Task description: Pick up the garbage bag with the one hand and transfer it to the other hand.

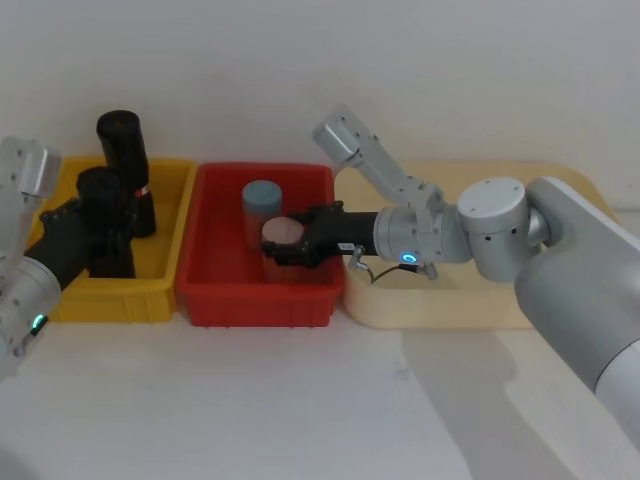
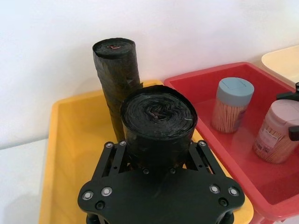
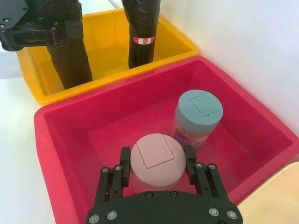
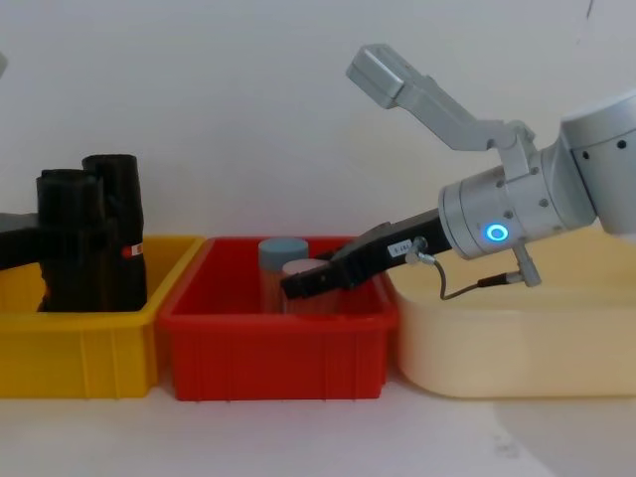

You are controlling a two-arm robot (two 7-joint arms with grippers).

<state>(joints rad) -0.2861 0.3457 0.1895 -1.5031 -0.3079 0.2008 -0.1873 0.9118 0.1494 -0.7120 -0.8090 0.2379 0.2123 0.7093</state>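
Yellow bin [image 1: 170, 200], left end of the desk [image 1: 300, 400]: two black rolls are standing upright in it. The left pincer [image 2: 158, 148] is clamping the nearer one, the garbage bag [image 2: 158, 114], with fingers pressing on both flanks below its top. The other roll [image 2: 117, 65] is standing just behind it, near and possibly touching. The bin wall is hiding the bag's base, so I cannot tell if it is off the bin floor.

Step in hand, as I am reading it: lifting the bag out. To do it well:
- go straight up until the base is clearing the wall
- avoid tilting back into the second roll
- keep one end of the bag bare for the receiving pincer

Red bin [image 3: 117, 86], middle: two jars are sitting in it, a blue-lidded jar [image 3: 198, 109] toward the back and a pink-lidded jar [image 1: 284, 232] in front. The right pincer [image 3: 157, 157] is reaching into this bin, its fingers closing on either side of the pink-lidded jar. Judgement: it is needing to let go and back out before it can be taking the bag.

Cream tray [image 1: 450, 305], right end: the right arm is crossing above it, and I am seeing nothing lying in the visible part.
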